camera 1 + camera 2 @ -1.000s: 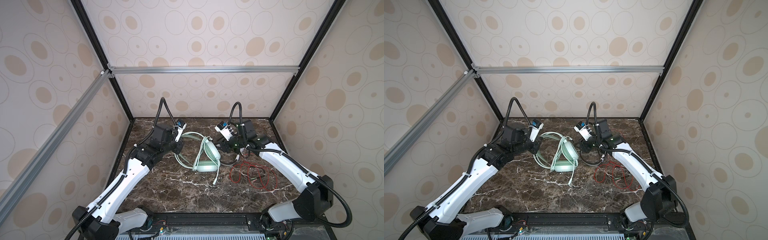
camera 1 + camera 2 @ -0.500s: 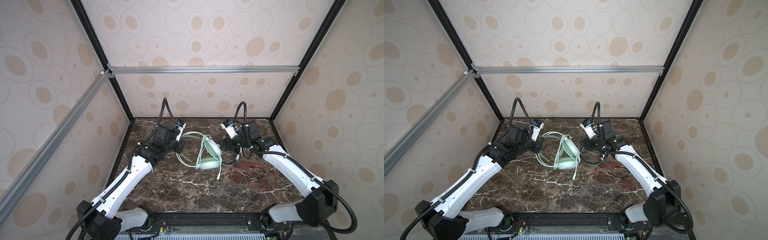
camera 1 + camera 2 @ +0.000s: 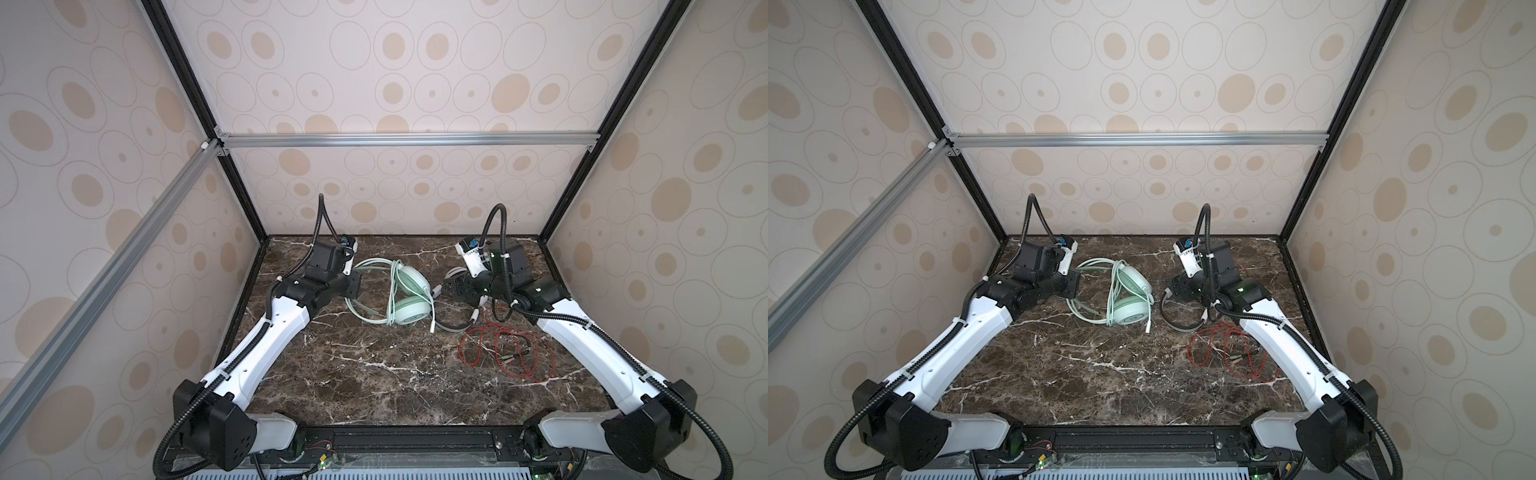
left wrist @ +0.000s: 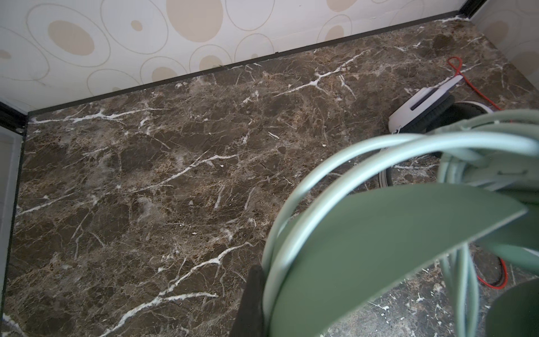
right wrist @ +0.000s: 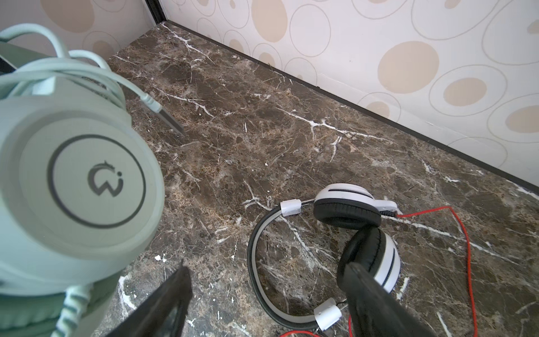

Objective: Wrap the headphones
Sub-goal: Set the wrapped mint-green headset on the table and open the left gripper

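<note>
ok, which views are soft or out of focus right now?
Left wrist view: the mint-green headphones sit close to the lens and blur out; marble tabletop is sharp. Right wrist view: white-and-black headphones are crisp. Both top views: even light, sharp throughout.

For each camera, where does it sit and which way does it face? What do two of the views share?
Top views: high over the arm bases, facing down and back over the table; both arms show whole, to the left gripper and right gripper.
Left wrist: low on that arm, facing across toward the white headphones; one finger shows, green headphones close.
Right wrist: facing down across the table; two open fingers show.
Shared: both wrist views hold both headphones.
</note>
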Controlling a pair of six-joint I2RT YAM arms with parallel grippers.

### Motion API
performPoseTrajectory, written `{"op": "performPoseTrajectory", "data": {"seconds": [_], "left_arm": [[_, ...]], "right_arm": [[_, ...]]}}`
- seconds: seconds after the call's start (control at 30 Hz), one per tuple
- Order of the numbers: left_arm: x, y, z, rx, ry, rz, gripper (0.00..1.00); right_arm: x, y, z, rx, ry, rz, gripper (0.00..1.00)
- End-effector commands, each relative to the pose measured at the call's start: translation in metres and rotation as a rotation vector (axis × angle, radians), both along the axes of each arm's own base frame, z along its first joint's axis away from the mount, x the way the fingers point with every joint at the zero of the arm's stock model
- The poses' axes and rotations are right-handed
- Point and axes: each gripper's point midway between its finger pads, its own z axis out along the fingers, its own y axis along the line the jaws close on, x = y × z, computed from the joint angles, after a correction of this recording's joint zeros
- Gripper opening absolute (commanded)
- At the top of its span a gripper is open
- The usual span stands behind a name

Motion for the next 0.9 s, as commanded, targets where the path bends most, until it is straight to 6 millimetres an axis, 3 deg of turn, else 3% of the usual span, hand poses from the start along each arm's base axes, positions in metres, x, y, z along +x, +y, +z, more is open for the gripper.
{"op": "performPoseTrajectory", "data": {"seconds": [0.0, 0.3, 0.87], "left_arm": [[0.018, -0.006, 0.035, -0.115, -0.097, 0.017, 0.0], [0.046, 0.012, 0.019, -0.108, -0.098, 0.076, 0.0], [0.102, 0.043, -0.043, -0.05, -0.061, 0.132, 0.0]], "right_arm": [[-0.006, -0.009, -0.004, -0.016, 0.024, -0.031, 0.86], [-0.01, -0.01, 0.004, -0.011, 0.039, -0.026, 0.91], [-0.025, -0.019, 0.006, -0.024, 0.096, -0.054, 0.94]]}}
